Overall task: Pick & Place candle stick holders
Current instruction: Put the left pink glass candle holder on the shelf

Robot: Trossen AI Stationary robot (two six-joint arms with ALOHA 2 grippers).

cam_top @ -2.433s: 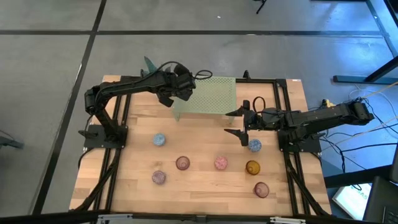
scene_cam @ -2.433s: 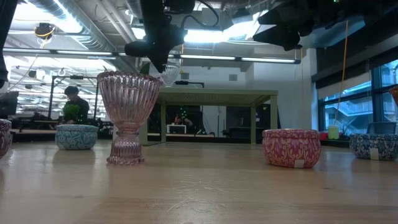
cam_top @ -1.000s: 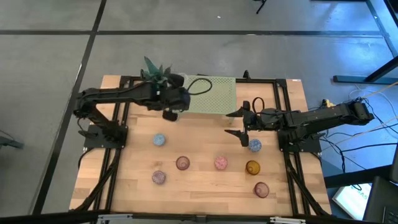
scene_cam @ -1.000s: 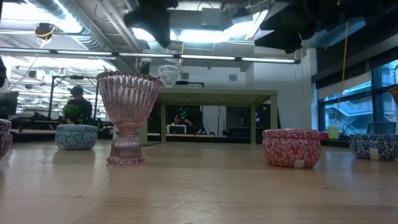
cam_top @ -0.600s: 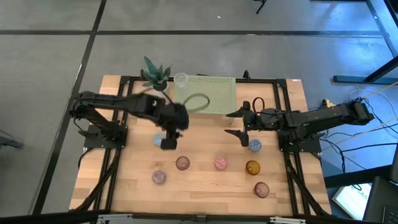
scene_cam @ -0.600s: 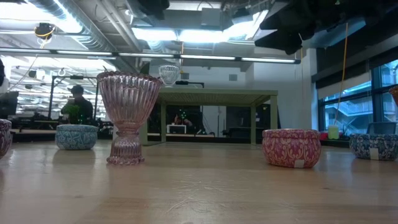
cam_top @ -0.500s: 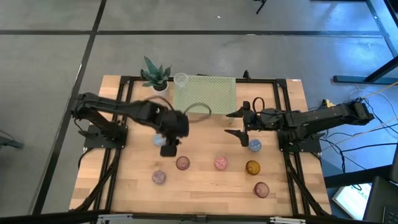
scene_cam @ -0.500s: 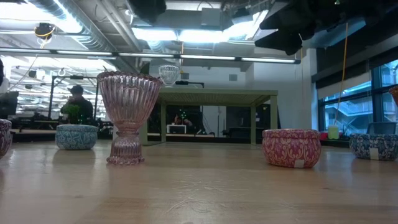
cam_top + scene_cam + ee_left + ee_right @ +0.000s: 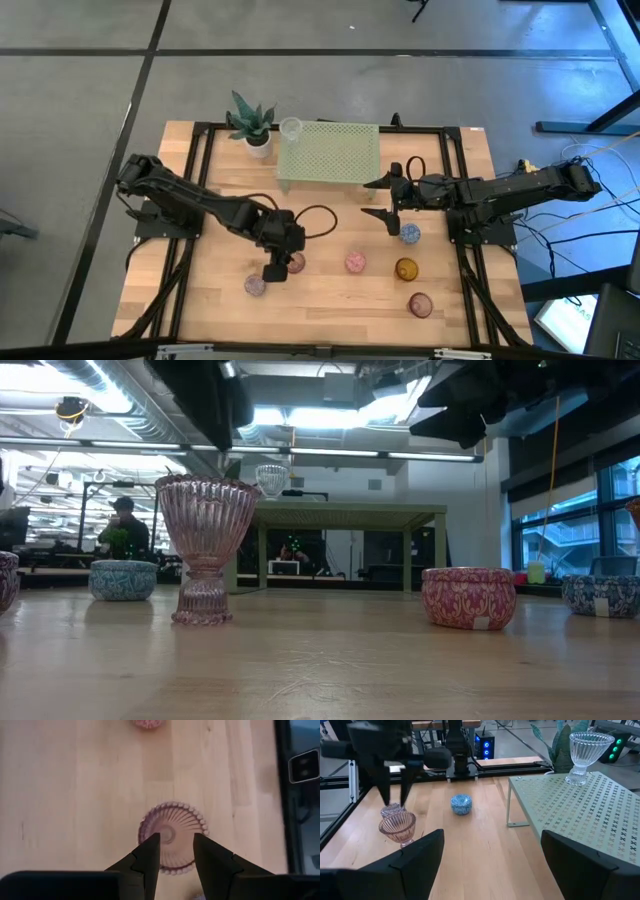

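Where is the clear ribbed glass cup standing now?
In the high view, the clear ribbed glass cup stands on the far left corner of the pale green perforated stand, beside the potted spiky plant.

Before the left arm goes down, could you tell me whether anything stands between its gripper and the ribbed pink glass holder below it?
Nothing visible does. The left gripper hangs directly above the ribbed pink holder, fingers part open and within its rim, with only bare table around it. The nearest other holder stands apart from it.

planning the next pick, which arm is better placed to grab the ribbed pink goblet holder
Left. The left gripper hangs part open directly above the pink goblet holder, fingertips within its rim; the right gripper waits farther off near the green stand.
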